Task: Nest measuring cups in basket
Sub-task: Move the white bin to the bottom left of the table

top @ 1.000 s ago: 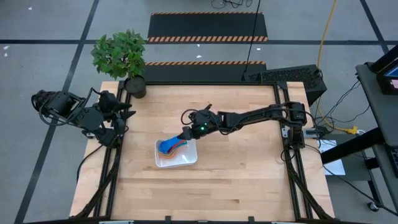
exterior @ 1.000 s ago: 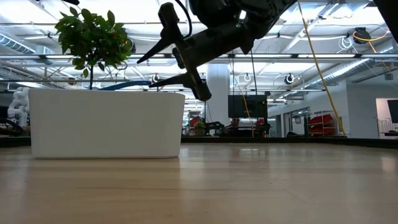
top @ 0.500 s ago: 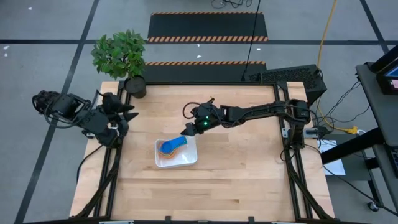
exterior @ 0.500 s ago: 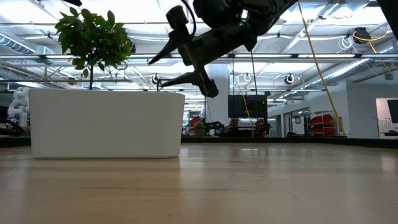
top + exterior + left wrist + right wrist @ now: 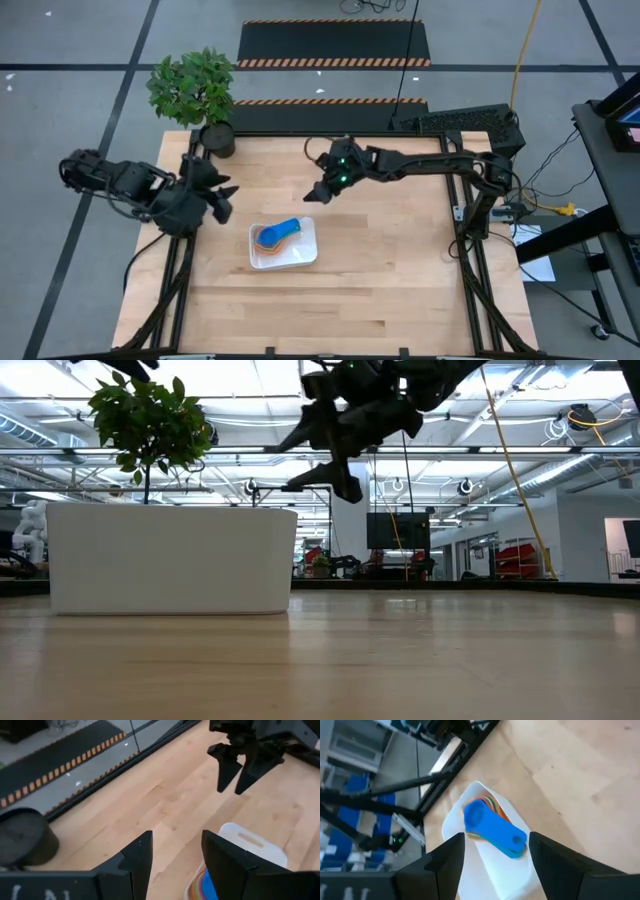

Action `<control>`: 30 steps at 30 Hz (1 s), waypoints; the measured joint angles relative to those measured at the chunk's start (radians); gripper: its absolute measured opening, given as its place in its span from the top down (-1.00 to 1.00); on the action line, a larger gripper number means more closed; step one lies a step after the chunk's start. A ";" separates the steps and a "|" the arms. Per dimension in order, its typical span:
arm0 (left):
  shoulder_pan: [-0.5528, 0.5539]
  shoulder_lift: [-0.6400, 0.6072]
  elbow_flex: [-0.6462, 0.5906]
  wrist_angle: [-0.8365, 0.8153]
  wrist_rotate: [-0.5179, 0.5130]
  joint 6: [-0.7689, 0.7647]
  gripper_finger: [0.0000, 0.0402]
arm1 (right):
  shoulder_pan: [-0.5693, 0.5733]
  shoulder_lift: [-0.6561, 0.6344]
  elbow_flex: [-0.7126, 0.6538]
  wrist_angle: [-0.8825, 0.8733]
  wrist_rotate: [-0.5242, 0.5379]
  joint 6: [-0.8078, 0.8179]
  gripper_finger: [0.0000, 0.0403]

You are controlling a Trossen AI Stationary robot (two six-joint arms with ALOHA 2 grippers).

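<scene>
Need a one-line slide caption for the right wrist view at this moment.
Right gripper, open and empty, above the white basket holding the nested measuring cups, blue one on top.

No readable text, labels or numbers (any view).

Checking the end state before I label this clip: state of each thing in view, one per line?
measuring cups: stacked together in the basket, blue one on top, handles pointing the same way
basket: flat on the table, holding the cups
right gripper: open, empty, raised above the table beyond the basket
left gripper: open, empty, at the table's left edge
potted plant: upright at the far left corner
</scene>
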 joint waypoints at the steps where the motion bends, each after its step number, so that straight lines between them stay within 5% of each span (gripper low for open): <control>1: 0.014 0.010 0.000 0.018 0.009 -0.007 0.15 | -0.015 -0.007 0.000 -0.021 -0.021 -0.028 -0.07; 11: 0.160 0.188 0.000 0.262 0.196 0.016 0.15 | -0.151 -0.123 0.000 -0.324 -0.066 -0.434 -0.07; 18: 0.172 0.354 -0.001 -0.146 0.571 -0.576 0.15 | -0.186 -0.219 0.000 -0.720 -0.060 -0.592 -0.07; 22: 0.157 0.387 -0.001 -0.082 0.748 -0.702 0.15 | -0.184 -0.320 -0.058 -0.778 0.026 -0.651 -0.07; 30: 0.119 0.408 -0.044 0.018 0.827 -0.903 0.15 | -0.239 -0.622 -0.320 -0.646 0.200 -0.537 -0.07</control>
